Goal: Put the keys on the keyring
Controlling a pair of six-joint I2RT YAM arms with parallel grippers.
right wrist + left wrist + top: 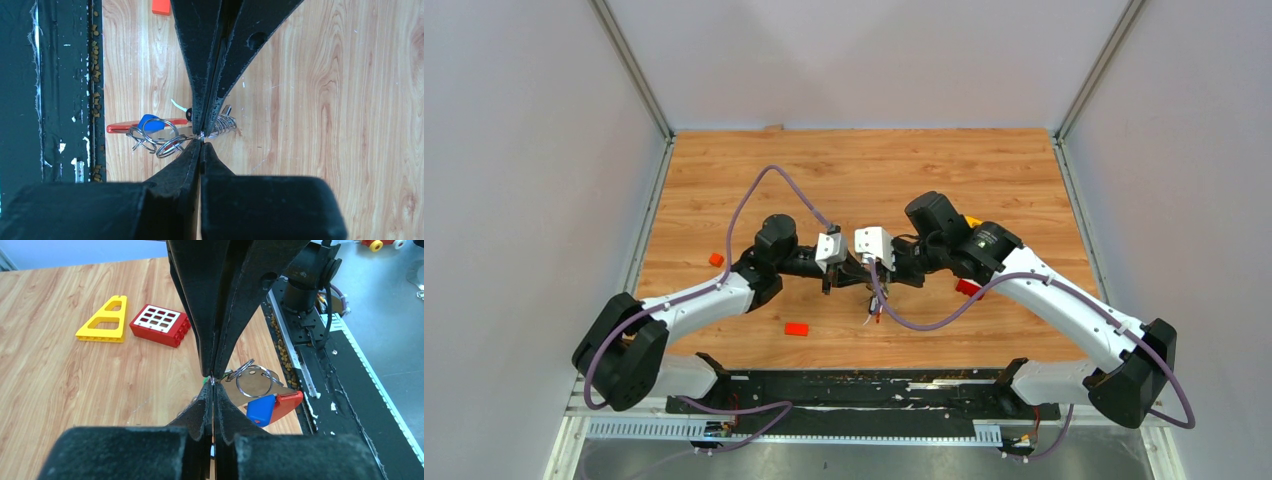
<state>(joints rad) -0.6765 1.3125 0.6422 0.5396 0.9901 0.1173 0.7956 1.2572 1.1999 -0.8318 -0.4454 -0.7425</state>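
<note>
Left claw (212, 389) and right claw (201, 146) meeting tip to tip, both pinched tight on the keyring (166, 143), keys (260, 410) dangling above tabletop (854, 170).

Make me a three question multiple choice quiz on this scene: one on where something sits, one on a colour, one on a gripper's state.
1. In the left wrist view, the yellow triangular piece lies: A, left of the red brick; B, on top of it; C, right of it.
2. The tag next to the red tag on the key bunch is: A, yellow; B, blue; C, purple.
3. The fingers of the left gripper are: A, wide apart; B, shut together; C, out of view.
Answers: 1 A, it sits beside the brick's left end. 2 B, the blue tag lies against the red one. 3 B, the fingers meet without a gap.
</note>
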